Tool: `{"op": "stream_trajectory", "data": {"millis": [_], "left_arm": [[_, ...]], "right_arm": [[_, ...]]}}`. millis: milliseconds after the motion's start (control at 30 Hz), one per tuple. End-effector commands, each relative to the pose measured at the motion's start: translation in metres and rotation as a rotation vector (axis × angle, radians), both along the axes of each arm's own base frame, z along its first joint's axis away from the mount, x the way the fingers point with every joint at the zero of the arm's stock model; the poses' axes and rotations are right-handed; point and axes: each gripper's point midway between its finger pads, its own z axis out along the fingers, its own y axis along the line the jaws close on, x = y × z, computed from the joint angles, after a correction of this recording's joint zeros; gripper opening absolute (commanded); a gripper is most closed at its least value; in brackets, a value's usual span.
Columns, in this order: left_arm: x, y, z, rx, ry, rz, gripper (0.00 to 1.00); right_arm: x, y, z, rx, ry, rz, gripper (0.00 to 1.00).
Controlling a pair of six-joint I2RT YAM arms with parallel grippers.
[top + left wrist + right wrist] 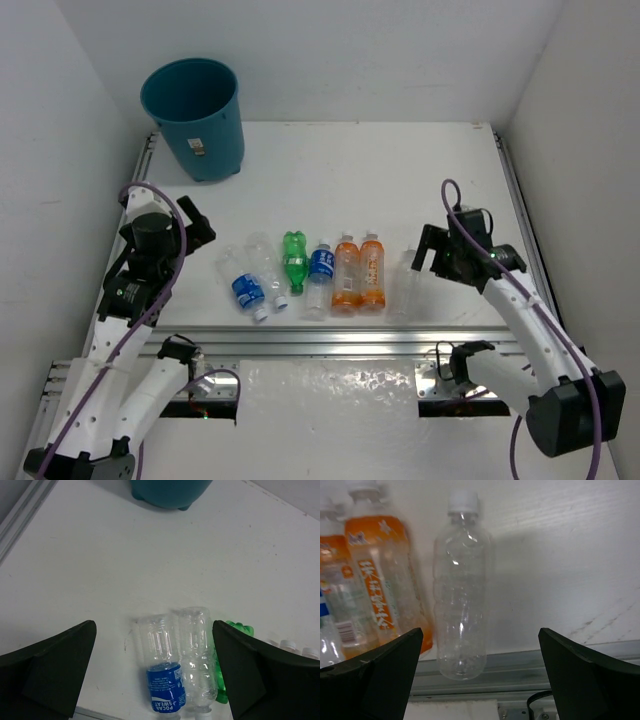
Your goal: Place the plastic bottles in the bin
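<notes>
Claws: left claw [154, 630], right claw [480, 632] both released.
Risk: we fear clear bottle [461, 595], farthest from bin [205, 140], rolling when pinched.

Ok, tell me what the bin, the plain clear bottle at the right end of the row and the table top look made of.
Bin: probably moulded plastic, opaque teal, smooth with a soft sheen.
Clear bottle: thin transparent plastic, glossy, with ribbed walls catching highlights.
Table top: matte white and faintly scuffed; laminate or painted board, cannot tell which.
</notes>
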Motion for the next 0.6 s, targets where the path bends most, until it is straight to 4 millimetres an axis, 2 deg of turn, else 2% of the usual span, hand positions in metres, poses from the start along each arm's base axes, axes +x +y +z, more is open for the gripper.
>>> {"op": "stream_trajectory", "data": {"millis": [0,33,100,133,167,267,400,433,500,533,567], "left_arm": [[0.004,-0.006,0.02,-0.015,-0.077,-0.029,1.0],[0.004,-0.006,0.02,-0.014,-0.076,-0.028,1.0],[0.004,-0.006,0.018,-0.014,-0.073,-0.029,1.0],[0.004,-0.006,0.018,-0.014,-0.073,-0.029,1.0],[0.004,-0.007,0.018,-0.016,-0.072,-0.034,1.0],[0.006,-0.01,0.017,-0.019,-0.071,-0.051,1.0],[0.007,-0.011,0.017,-0.019,-0.068,-0.06,1.0],[0.007,-0.012,0.016,-0.02,-0.068,-0.063,1.0],[0.008,-0.016,0.015,-0.024,-0.065,-0.088,1.0],[0.01,-0.022,0.013,-0.033,-0.065,-0.117,1.0],[0.011,-0.026,0.012,-0.038,-0.058,-0.142,1.0]], "right_arm": [[-0.005,0.019,-0.024,0.086,0.02,0.009,0.99],[-0.005,0.022,-0.032,0.092,0.031,0.013,0.99],[-0.013,0.028,-0.06,0.069,0.114,0.033,0.99],[-0.014,0.029,-0.063,0.076,0.115,0.034,0.99],[-0.021,0.03,-0.077,0.075,0.159,0.038,0.98],[-0.02,0.046,-0.085,0.149,0.154,0.071,0.94],[-0.022,0.047,-0.1,0.158,0.161,0.067,0.82],[-0.022,0.045,-0.102,0.146,0.164,0.06,0.71],[-0.024,0.039,-0.103,0.119,0.167,0.051,0.61],[-0.022,0.037,-0.102,0.109,0.156,0.05,0.48],[-0.022,0.037,-0.1,0.103,0.147,0.063,0.4]]}}
